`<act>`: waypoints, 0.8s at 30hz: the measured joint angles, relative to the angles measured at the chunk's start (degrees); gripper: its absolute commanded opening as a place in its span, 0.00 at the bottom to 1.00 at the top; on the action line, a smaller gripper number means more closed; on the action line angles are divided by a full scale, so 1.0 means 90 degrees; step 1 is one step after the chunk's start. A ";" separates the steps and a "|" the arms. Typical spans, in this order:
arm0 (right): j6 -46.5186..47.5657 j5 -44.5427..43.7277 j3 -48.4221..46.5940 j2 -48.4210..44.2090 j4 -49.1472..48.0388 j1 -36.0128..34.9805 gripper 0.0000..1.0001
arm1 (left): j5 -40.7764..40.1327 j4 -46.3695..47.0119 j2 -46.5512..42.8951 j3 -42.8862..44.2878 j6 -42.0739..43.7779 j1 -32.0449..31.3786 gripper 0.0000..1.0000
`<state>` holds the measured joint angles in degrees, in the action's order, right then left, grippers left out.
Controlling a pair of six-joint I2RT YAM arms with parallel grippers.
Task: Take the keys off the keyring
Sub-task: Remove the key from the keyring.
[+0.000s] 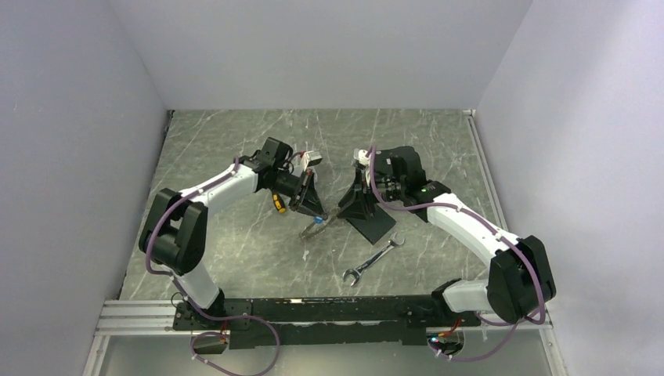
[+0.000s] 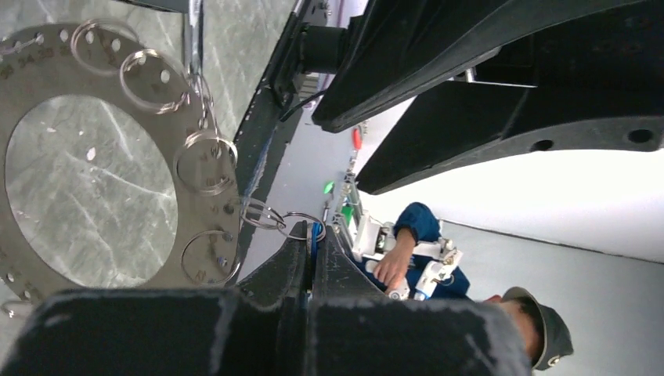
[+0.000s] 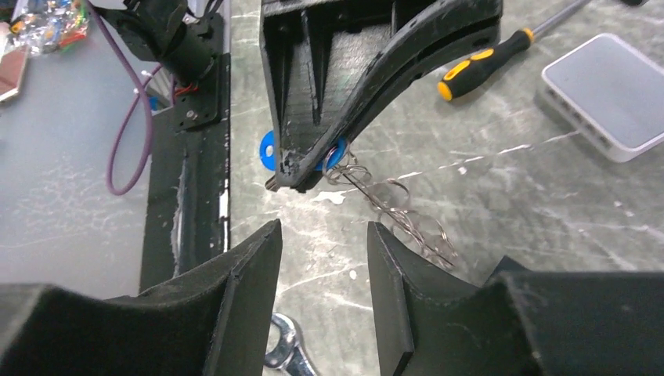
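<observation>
Left claw was pressed together on the blue tag, with the keyring hanging from it well above the table between the arms. Right claw stood spread and empty, just short of it. We judged a sideways tug could slip the tag from that thin pinch. We counted more than six split-ring keys, one tag, one wrench.

Near-left of the keyring you have bare desk; right of it sit a black plate and wrench (screwdriver far-left).
</observation>
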<state>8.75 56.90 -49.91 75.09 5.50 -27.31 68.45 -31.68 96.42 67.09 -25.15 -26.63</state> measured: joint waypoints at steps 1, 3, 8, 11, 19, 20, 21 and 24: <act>0.0032 0.0022 -0.0022 0.0000 0.0129 0.0000 0.46 | 0.0102 0.0338 0.0010 -0.0080 -0.0279 0.0002 0.00; 0.0100 0.0058 -0.0027 0.0000 0.0359 0.0002 0.46 | 0.0253 0.0925 0.0002 -0.0313 -0.0814 0.0010 0.00; 0.0202 0.0080 0.0007 -0.0012 0.0551 0.0007 0.44 | 0.0423 0.2841 0.0000 -0.1253 -0.2599 0.0010 0.00; 0.0192 0.0078 0.0279 -0.0019 0.0168 0.0010 0.43 | 0.0410 0.4204 0.0010 -0.1763 -0.3830 0.0010 0.00; -0.0493 0.0146 0.1440 0.0233 -0.1758 0.0049 0.40 | 0.0272 0.6895 0.0403 -0.1914 -0.5838 0.0012 0.00; -0.0583 0.0160 0.1486 0.0267 -0.1972 0.0051 0.41 | 0.0243 0.7048 0.0425 -0.1914 -0.5974 0.0010 0.00; -0.0639 0.0175 0.1513 0.0287 -0.2164 0.0058 0.41 | 0.0233 0.7164 0.0440 -0.1914 -0.6076 0.0010 0.00; -0.1027 0.0172 0.1598 0.0289 -0.2968 0.0068 0.42 | 0.0189 0.7475 0.0442 -0.1916 -0.6375 -0.0019 0.00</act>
<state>-0.49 58.46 -35.53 77.69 -21.21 -26.70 70.15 35.59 100.40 49.84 -82.52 -26.81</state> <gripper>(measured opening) 0.414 0.028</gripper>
